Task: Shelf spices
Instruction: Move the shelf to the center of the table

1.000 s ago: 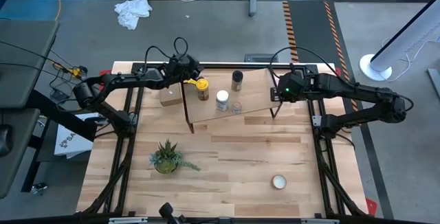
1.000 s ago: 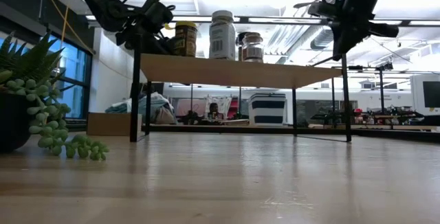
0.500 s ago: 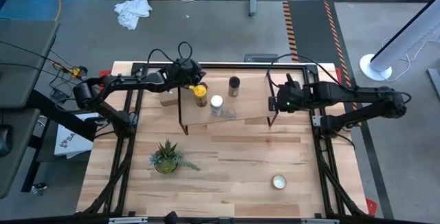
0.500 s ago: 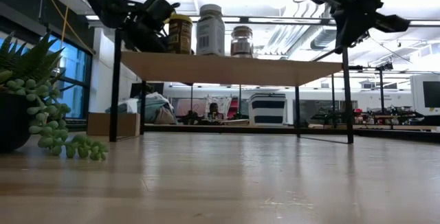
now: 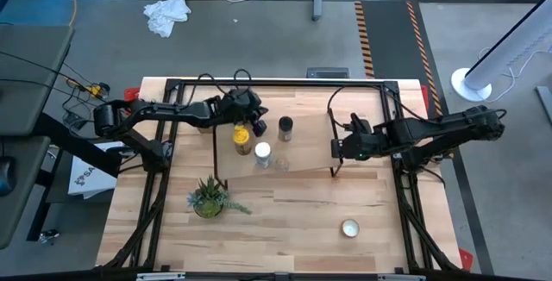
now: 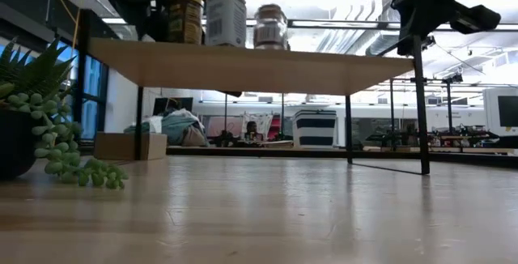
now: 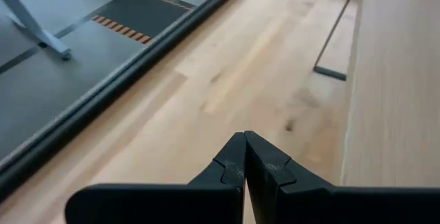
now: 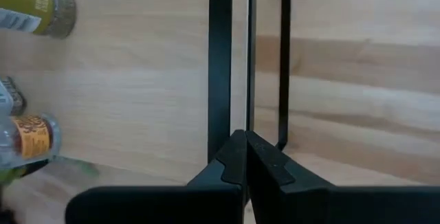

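The shelf (image 5: 297, 147) sits in the far half of the tabletop (image 5: 293, 208), its light plank running between the two arms. In the low view the plank (image 6: 243, 66) stands high on thin black legs, with open air beneath it down to the wood. The near half of the tabletop holds only a potted plant (image 5: 210, 196) toward the left and a flat white tin (image 5: 349, 227) toward the right, well apart, leaving wide bare wood between and in front of them. A tan cardboard box (image 6: 129, 146) shows beyond the shelf legs in the low view.

Four spice jars stand on the plank's left part: the mustard-yellow jar (image 5: 242, 138) nearest the left end, the white-capped jar (image 5: 262, 154) just beside it, the tiny clear jar (image 5: 281, 163) next to that, and the black-capped jar (image 5: 285, 127) toward the far edge.

The left end effector (image 5: 246, 109) is at the shelf's far edge, left of its middle, close to the yellow jar; its wrist view shows the fingers (image 7: 234, 162) pressed together, the plank alongside. The right end effector (image 5: 342, 147) is at the shelf's right end; its fingers (image 8: 237, 157) meet at the black frame bars, though whether they pinch a bar cannot be told.
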Controlling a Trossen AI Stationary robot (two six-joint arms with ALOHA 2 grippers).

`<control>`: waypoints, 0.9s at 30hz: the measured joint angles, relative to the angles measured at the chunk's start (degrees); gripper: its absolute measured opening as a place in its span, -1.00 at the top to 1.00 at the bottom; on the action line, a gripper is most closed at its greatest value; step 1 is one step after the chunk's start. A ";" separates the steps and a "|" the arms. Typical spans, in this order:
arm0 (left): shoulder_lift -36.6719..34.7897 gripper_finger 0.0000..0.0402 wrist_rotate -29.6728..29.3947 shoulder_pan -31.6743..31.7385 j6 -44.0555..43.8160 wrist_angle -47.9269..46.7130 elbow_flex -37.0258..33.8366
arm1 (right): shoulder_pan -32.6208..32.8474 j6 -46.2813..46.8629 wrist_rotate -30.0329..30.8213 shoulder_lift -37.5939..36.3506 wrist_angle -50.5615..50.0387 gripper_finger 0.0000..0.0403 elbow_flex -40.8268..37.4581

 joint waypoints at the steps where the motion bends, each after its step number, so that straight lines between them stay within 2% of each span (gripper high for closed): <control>1: 0.00 1.00 -0.09 -0.70 -0.28 -0.01 -0.02 | 0.46 0.38 0.11 0.01 0.21 1.00 0.00; 5: -0.27 1.00 -0.40 -2.45 2.13 1.09 -0.13 | 0.62 1.14 2.94 -2.01 -0.14 1.00 0.06; 8: -1.70 1.00 -4.05 -2.20 7.07 1.20 -0.27 | -1.45 0.67 7.83 -4.11 -2.92 1.00 2.17; 12: -5.67 1.00 -10.48 0.46 12.04 1.98 1.09 | -7.58 -4.71 14.66 -6.33 -5.47 1.00 5.75; 14: -8.14 1.00 -11.70 2.10 13.61 1.35 1.82 | -12.66 -10.04 15.44 -6.60 -3.17 1.00 6.80; 16: -11.25 1.00 -12.48 3.59 13.80 0.42 2.72 | -18.44 -17.63 12.41 -6.22 2.78 1.00 6.91; 20: -19.35 1.00 -13.03 5.62 13.61 -5.84 4.16 | -28.48 -31.44 0.30 -2.06 16.31 1.00 6.75; 23: -25.42 1.00 -13.42 5.85 10.64 -16.19 4.52 | -34.12 -37.22 -8.39 3.02 22.05 1.00 6.71; 27: -31.95 1.00 -14.03 4.63 -0.66 -34.80 4.59 | -37.99 -41.81 -18.77 10.76 24.64 1.00 6.65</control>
